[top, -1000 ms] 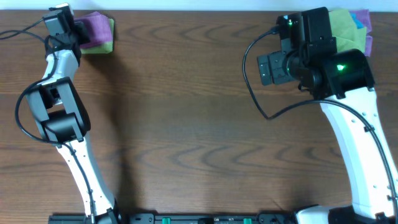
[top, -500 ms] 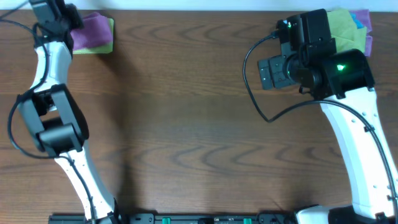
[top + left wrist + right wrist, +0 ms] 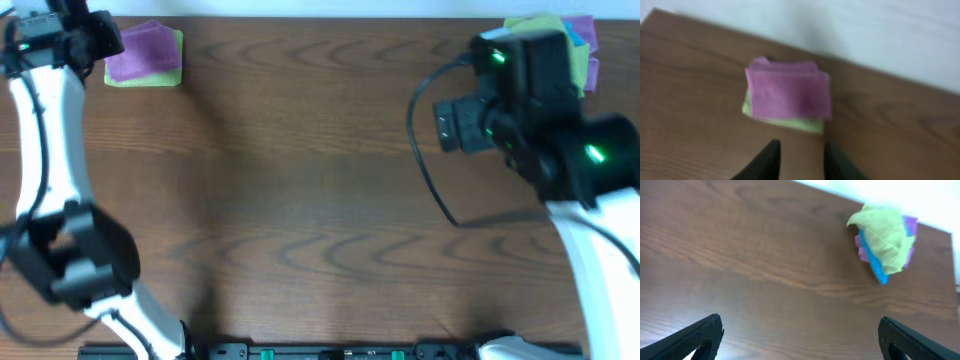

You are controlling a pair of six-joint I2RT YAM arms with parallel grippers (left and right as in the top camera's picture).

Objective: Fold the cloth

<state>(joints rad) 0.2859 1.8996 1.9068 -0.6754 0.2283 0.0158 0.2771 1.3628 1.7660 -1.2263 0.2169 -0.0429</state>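
Five cloths are showing on the surface [image 3: 300, 150], lying in two piles. Two of them are purple. The cloth [image 3: 788, 92], lilac and folded, is lying at the surface's far-left corner. A second purple cloth [image 3: 910, 225] is peeking out at the surface's far-right corner, and whether more purple layers are hiding there cannot be told. Two are yellow-green: one yellow-green cloth [image 3: 790, 122] at the far-left corner and another yellow-green cloth [image 3: 885, 237] at the far-right corner. One bright blue cloth [image 3: 871, 257] is poking out at the far-right corner. Two grippers are hanging above the surface: the left gripper [image 3: 800, 157] and the right gripper [image 3: 800, 330].
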